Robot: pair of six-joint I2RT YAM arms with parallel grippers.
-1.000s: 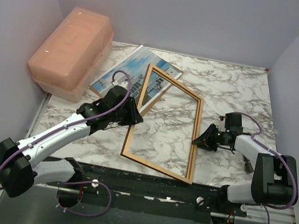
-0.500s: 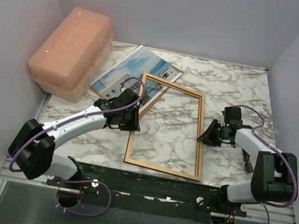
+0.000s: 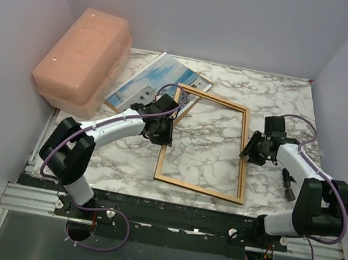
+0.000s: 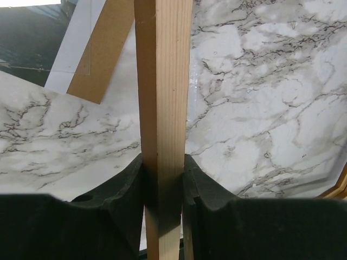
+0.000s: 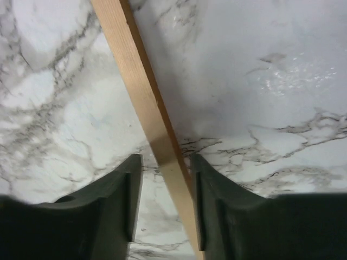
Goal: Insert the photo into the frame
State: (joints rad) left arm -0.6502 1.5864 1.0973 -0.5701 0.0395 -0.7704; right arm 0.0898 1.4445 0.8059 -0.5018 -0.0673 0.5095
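Left wrist view shows the left gripper [image 4: 162,168] clamped on one long rail of the frame [image 4: 162,108], both pads pressed against the wood. The right gripper [image 5: 164,179] only straddles the opposite rail, its fingers apart with marble showing on either side of the wood. From above, the frame sits in the middle of the table [image 3: 281,95], and its eleven-o'clock corner reaches the corner of the backing board [image 3: 199,84]. The photo [image 3: 150,80] lies on that board, at about eleven o'clock from the frame and outside it. With only one firm hold, I judge that the frame could swing about the left pads if it is moved. Its far corner could then catch the board's edge and push the photo towards the pink box [image 3: 82,60] at ten o'clock. The thin rail might also slide through the right fingers and leave that side unguided. Whether the frame lies flat on the marble or is slightly lifted, I cannot tell. Counted: one frame, one photo, one backing board, one pink box, two grippers.
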